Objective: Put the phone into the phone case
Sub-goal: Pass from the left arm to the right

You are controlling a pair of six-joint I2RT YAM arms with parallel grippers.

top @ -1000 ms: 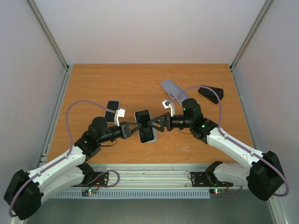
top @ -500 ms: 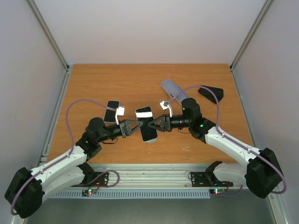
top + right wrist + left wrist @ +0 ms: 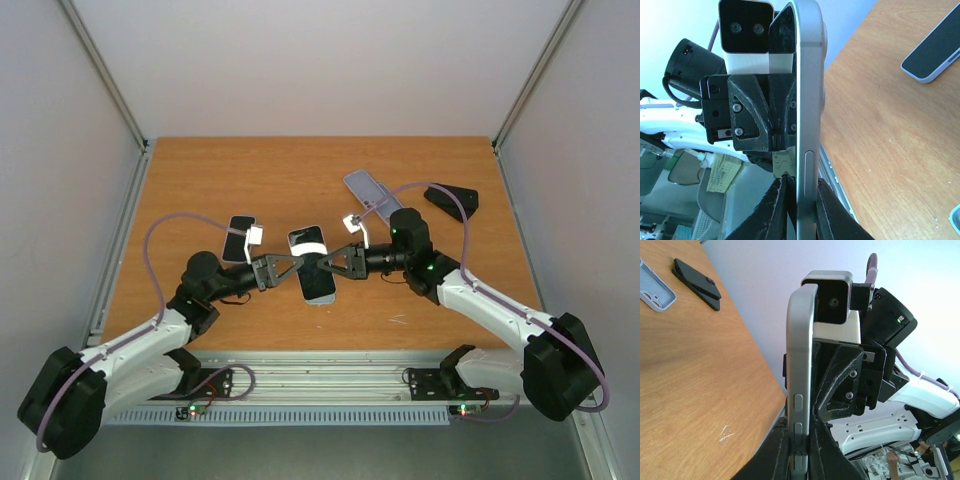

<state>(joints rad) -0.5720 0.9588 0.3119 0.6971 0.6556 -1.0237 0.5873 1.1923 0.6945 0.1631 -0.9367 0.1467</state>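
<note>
Overhead: the phone [image 3: 316,285] is held over the middle of the bench [image 3: 200,180], pinched by the left jaws at 9 o'clock and the right jaws at 3. The case [image 3: 368,190] lies on the table beneath the phone.

Left wrist: these jaws clench only the thin edge, so opposing pulls could twist it loose.

Right wrist: the same narrow bite; an uneven release risks a drop.

Wooden table [image 3: 200,180], dark phone [image 3: 238,238], pale phone case [image 3: 361,186], black wedge [image 3: 452,198]
</note>
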